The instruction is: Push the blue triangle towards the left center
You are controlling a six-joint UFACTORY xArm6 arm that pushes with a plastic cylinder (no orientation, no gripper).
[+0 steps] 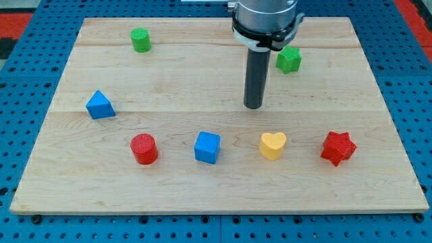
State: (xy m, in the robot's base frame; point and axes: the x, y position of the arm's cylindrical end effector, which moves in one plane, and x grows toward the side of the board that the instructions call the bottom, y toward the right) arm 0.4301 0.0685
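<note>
Camera view shows the wooden table [223, 196] with my tip [253, 105] a little right of the frame's centre, touching no block. This end effector is a plain rod, so it has nothing to spread or to press together. The blue triangle [100, 105] lies at the left of the frame, already near the left centre, well apart from my tip. I judge the tip should travel left, stop just right of the triangle, and push it gently, passing above the blue cube [207, 147] and the red cylinder [144, 148].
</note>
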